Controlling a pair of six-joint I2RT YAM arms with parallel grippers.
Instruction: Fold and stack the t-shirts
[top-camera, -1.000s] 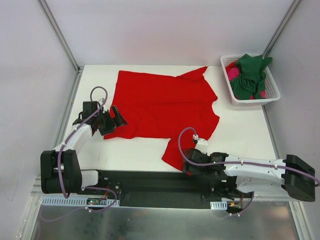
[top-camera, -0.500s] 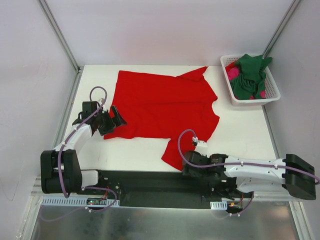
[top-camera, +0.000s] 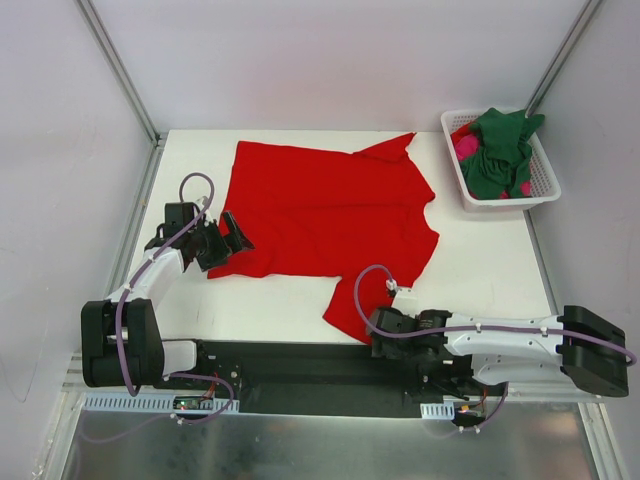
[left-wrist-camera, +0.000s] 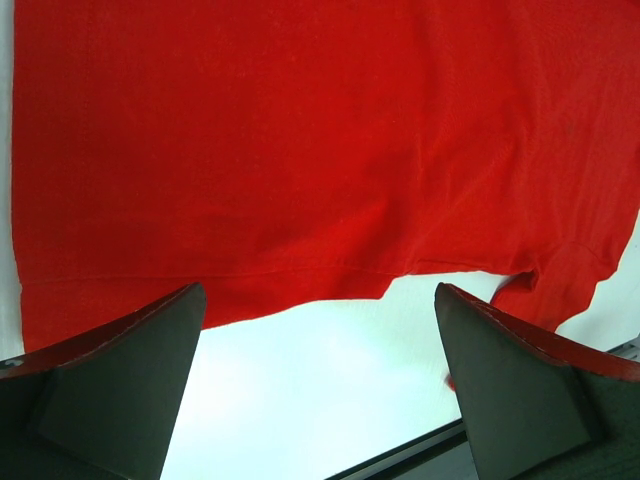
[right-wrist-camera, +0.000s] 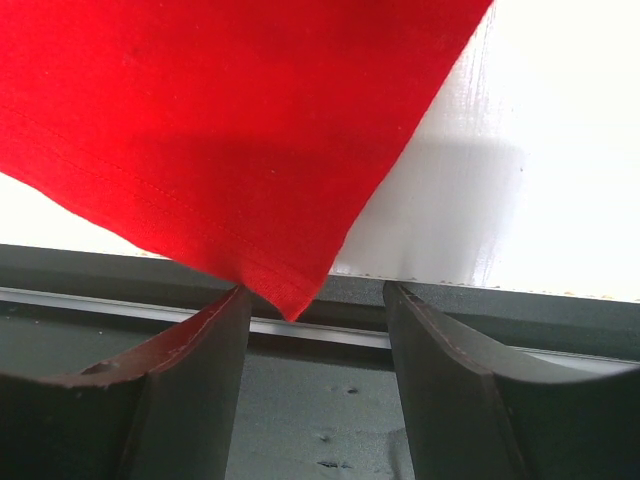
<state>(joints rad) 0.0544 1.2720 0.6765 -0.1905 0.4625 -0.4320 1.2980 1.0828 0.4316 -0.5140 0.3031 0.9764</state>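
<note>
The red t-shirt (top-camera: 320, 210) lies spread on the white table, one corner reaching down to the near edge. My left gripper (top-camera: 232, 248) is open at the shirt's lower-left hem; in the left wrist view the hem (left-wrist-camera: 300, 280) runs just beyond the wide-apart fingers (left-wrist-camera: 130, 390) of the gripper (left-wrist-camera: 318, 295). My right gripper (top-camera: 368, 328) is open at the near corner. In the right wrist view that corner's tip (right-wrist-camera: 290, 305) hangs over the table edge between the fingers (right-wrist-camera: 190, 380), and the gripper (right-wrist-camera: 315, 292) is not closed on it. The dark green t-shirt (top-camera: 500, 150) and the pink t-shirt (top-camera: 466, 148) are bunched in the basket.
The white slotted basket (top-camera: 500, 203) stands at the back right corner. A black base rail (top-camera: 300, 365) runs along the table's near edge, right under my right gripper. Pale walls with metal posts close in the left, back and right sides.
My right gripper has slid slightly back toward the near edge, so the red shirt's corner now sits at its fingertips. The left arm and the shirt have not moved.
</note>
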